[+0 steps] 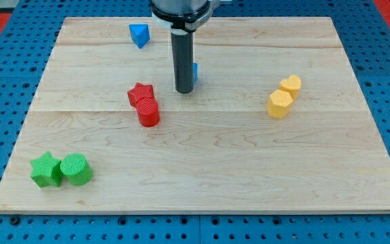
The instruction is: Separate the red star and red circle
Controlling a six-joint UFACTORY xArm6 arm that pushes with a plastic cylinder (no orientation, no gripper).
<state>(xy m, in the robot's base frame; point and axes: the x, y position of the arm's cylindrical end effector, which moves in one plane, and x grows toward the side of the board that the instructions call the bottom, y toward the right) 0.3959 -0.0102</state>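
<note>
The red star (140, 93) lies left of the board's middle, and the red circle (148, 112) touches it just below and to the right. My tip (184, 90) stands on the board to the right of the red star, a short gap away from both red blocks. The rod hides most of a blue block (194, 71) behind it.
A blue block (139, 34) lies near the view's top left. A yellow heart (290, 85) and a yellow hexagon (279, 104) touch at the right. A green star (46, 169) and a green circle (76, 169) touch at the bottom left. The wooden board (202, 176) ends on all sides.
</note>
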